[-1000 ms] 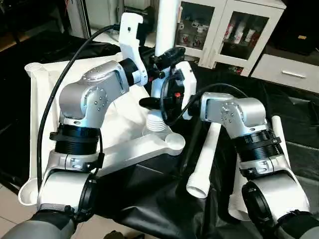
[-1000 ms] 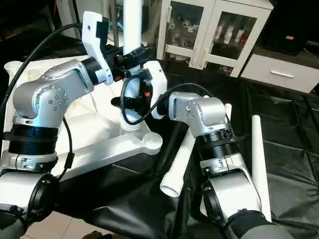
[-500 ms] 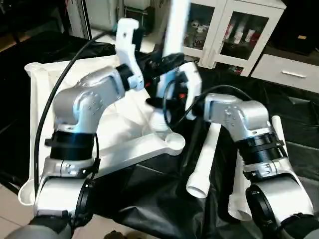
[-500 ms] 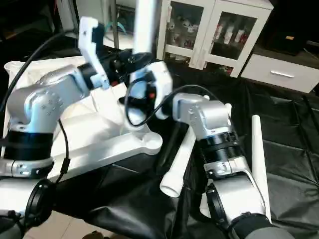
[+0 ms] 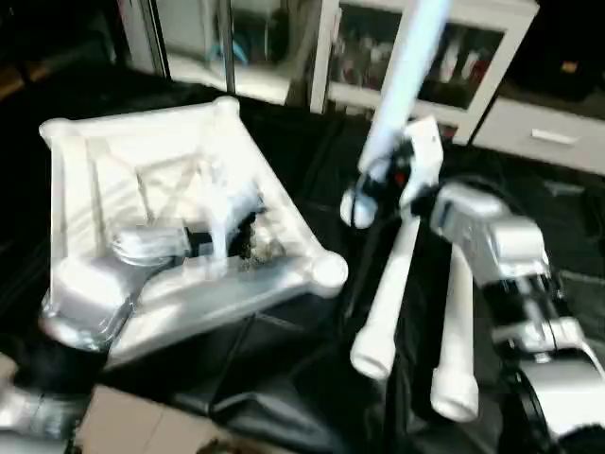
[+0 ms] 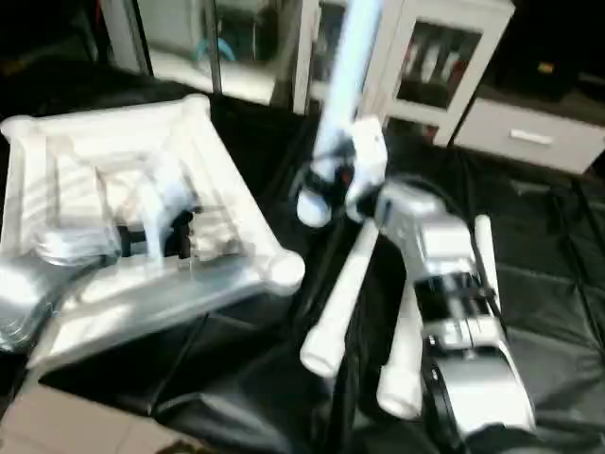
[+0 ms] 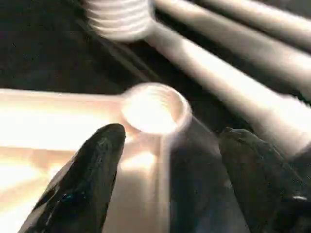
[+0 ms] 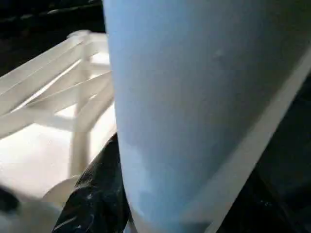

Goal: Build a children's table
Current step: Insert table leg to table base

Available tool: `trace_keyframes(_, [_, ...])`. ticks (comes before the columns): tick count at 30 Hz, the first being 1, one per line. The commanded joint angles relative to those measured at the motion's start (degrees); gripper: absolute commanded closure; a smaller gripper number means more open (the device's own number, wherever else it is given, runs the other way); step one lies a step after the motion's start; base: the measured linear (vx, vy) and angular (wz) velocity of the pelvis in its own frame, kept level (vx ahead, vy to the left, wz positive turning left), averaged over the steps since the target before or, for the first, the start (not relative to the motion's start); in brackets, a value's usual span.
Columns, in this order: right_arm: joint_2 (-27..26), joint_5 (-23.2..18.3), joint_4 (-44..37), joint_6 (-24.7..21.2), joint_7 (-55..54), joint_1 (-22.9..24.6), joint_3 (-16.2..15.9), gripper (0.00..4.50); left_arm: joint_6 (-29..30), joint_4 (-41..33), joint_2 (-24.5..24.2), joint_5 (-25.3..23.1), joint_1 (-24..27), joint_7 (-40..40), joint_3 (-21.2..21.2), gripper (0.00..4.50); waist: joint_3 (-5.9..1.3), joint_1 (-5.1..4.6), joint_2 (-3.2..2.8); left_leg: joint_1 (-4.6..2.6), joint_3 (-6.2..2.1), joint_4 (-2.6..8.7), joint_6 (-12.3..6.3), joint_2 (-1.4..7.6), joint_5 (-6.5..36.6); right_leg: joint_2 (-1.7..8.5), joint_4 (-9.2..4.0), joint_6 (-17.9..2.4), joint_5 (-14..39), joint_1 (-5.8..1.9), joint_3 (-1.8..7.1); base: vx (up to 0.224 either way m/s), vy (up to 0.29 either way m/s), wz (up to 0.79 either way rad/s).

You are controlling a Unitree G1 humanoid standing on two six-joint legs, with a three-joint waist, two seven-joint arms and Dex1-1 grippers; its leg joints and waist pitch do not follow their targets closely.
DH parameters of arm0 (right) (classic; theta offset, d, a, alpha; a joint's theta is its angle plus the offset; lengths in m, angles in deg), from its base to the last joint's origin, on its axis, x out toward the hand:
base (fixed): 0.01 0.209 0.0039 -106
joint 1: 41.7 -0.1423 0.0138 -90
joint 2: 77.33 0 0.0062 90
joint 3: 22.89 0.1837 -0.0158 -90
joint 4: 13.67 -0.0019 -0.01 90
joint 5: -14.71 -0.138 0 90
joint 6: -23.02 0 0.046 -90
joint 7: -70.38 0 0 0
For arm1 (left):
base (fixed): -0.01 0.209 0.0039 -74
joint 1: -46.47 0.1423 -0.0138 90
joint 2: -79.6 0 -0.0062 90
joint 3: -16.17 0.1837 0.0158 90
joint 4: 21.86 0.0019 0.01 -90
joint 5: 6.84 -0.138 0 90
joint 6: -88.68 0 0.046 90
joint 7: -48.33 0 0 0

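Observation:
The children's table top (image 5: 113, 142) lies upside down on the left, its X ribs showing. My left gripper (image 5: 241, 232) is moving fast above its near edge, open; in the left wrist view its fingers (image 7: 92, 179) stand wide apart just short of a round corner socket (image 7: 155, 109). To the right of that corner (image 5: 329, 270), my right gripper (image 5: 371, 189) is shut on a white leg (image 5: 402, 76). It holds the leg up in the air, leaning right, with the lower end clear of the table top. Three more legs (image 5: 388, 293) (image 5: 457, 322) lie side by side on the cloth.
A black cloth (image 5: 284, 378) covers the work surface, with pale floor (image 5: 123, 426) at its near left edge. A white glass-door cabinet (image 5: 454, 47) and a white drawer unit (image 5: 553, 132) stand behind. The threaded end of the held leg (image 7: 121, 19) sits near the corner socket.
My left gripper has let go of the upright leg, opened and moved down toward the table top. The right gripper has carried the leg off the corner socket, rightward and tilted. The camera also shifted.

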State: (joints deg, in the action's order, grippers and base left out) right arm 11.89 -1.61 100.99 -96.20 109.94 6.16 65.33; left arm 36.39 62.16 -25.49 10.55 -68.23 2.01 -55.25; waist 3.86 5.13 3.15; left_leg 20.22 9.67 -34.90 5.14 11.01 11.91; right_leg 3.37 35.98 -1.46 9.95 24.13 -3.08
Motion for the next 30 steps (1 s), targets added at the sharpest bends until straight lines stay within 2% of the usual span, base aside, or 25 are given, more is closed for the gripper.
trace_keyframes(1, [0.84,-0.28,-3.6,1.16,1.81,0.16,-0.6,2.59,-1.18,0.59,-0.03,-2.13,-0.55,1.02,1.0,0.95,-4.23,-0.08,-1.25,-0.17,-0.15,4.29,1.52,1.65,5.81,3.89,-3.31,-11.65,5.34,-3.91,2.72,0.0,0.0,0.0])
trace_keyframes(3, [1.27,-0.69,-5.03,1.54,3.58,0.66,-1.52,2.59,-1.9,3.11,0.69,-3.23,-0.12,2.0,1.98,0.95,-3.95,-0.1,-1.11,-0.25,-0.19,4.43,1.68,1.63,8.3,3.93,-3.78,-10.78,9.44,-3.77,2.79,0.0,0.0,0.0])
trace_keyframes(5, [1.46,-0.86,-5.75,1.51,4.56,0.99,-2.03,2.59,-2.26,4.21,1.5,-3.52,0.32,2.21,2.13,0.95,-4.03,-0.04,-1.16,-0.39,-0.26,4.43,2.0,1.66,8.88,4.04,-3.96,-9.98,11.81,-3.78,2.81,0.0,0.0,0.0])
trace_keyframes(8, [1.47,-0.95,-6.86,1.25,5.33,1.64,-2.26,2.59,-2.89,5.44,1.67,-5.21,0.77,2.68,3.27,0.95,-4.12,-0.04,-1.1,-0.3,-0.32,4.41,1.76,1.71,7.89,3.96,-3.84,-10.3,10.1,-3.71,2.79,0.0,0.0,0.0])
trace_keyframes(10, [1.4,-1.25,-8.15,1.17,6.88,2.43,-2.98,2.59,-3.55,8.24,1.58,-8.05,0.86,3.91,4.55,0.95,-4.32,-0.09,-1.01,-0.24,-0.3,4.27,1.17,1.61,6.64,3.87,-3.61,-10.48,7.95,-3.82,2.78,0.0,0.0,0.0])
trace_keyframes(12, [1.46,-1.33,-8.72,1.11,7.51,2.85,-3.36,2.59,-2.84,8.39,1.44,-8.12,1.1,3.81,4.75,0.95,-4.37,-0.02,-1.04,-0.2,-0.33,4.25,0.89,1.66,5.9,3.93,-3.46,-10.73,6.9,-3.85,2.8,0.0,0.0,0.0])
trace_keyframes(13, [1.57,-1.24,-9.57,1.15,8.04,3.59,-3.76,2.59,-1.82,7.87,1.4,-7.54,1.67,3.47,4.59,1.23,-4.33,0.04,-1.02,-0.22,-0.32,4.26,0.87,1.75,5.4,3.98,-3.31,-11.28,5.94,-3.84,2.79,0.0,0.0,0.0])
trace_keyframes(15, [1.6,-1.16,-9.9,1.25,8.13,4.0,-3.88,2.59,-1.03,7.37,1.31,-7.15,2.02,3.25,4.53,1.3,-4.32,-0.01,-1.01,-0.28,-0.31,4.26,0.88,1.77,5.77,4.0,-3.36,-11.71,6.04,-3.82,2.76,0.0,0.0,0.0])
trace_keyframes(16, [1.65,-1.15,-10.3,1.34,8.21,4.55,-3.93,2.59,-0.63,6.89,1.11,-7.22,2.47,3.17,4.59,1.3,-4.24,-0.08,-0.73,-0.23,-0.24,4.28,0.83,1.72,6.13,3.95,-3.49,-11.67,6.65,-3.8,2.76,0.0,0.0,0.0])
trace_keyframes(17, [1.62,-1.2,-10.46,1.32,8.24,4.9,-3.88,2.59,-0.23,6.74,0.88,-7.44,2.71,3.11,4.66,1.5,-4.22,-0.03,-0.81,-0.25,-0.27,4.29,0.84,1.78,6.53,4.08,-3.5,-11.67,7.62,-3.81,2.79,0.0,0.0,0.0])
trace_keyframes(18, [1.63,-1.27,-10.87,1.32,8.28,5.41,-3.87,2.59,-0.19,6.47,0.61,-7.77,3.08,3.14,4.79,1.5,-4.18,-0.02,-0.64,-0.19,-0.29,4.31,0.78,1.76,6.59,4.11,-3.56,-11.43,8.57,-3.84,2.79,0.0,0.0,0.0])
trace_keyframes(19, [1.61,-1.33,-11.17,1.31,8.32,5.81,-3.89,2.59,-0.08,6.41,0.57,-7.9,3.36,3.42,4.57,1.74,-4.11,-0.02,-0.64,-0.22,-0.25,4.32,0.75,1.75,6.9,4.12,-3.75,-11.1,9.67,-3.75,2.83,0.0,0.0,0.0])
trace_keyframes(21, [1.53,-1.26,-11.37,1.37,8.55,6.29,-4.12,2.59,0.2,6.22,0.52,-8.06,3.72,3.4,4.1,1.76,-4.08,0.02,-0.73,-0.26,-0.3,4.38,0.8,1.78,7.2,4.12,-3.87,-10.66,10.66,-3.69,2.81,0.0,0.0,0.0])
trace_keyframes(25, [1.5,-0.97,-11.7,1.5,8.98,7.06,-4.78,2.59,2.07,3.95,-0.68,-7.69,5.04,2.62,4.03,2.21,-4.05,-0.17,-0.66,-0.15,-0.37,4.41,0.82,1.78,7.4,4.15,-3.9,-10.2,11.89,-3.68,2.8,0.0,0.0,0.0])
trace_keyframes(30, [1.55,-0.5,-11.48,1.79,9.11,7.06,-5.29,2.59,5.4,1.42,-2.57,-7.66,5.29,1.56,4.53,2.53,-4.02,-0.06,-0.69,-0.22,-0.36,4.43,0.71,1.77,7.13,4.01,-3.87,-10.2,11.78,-3.53,2.76,0.0,0.0,0.0])
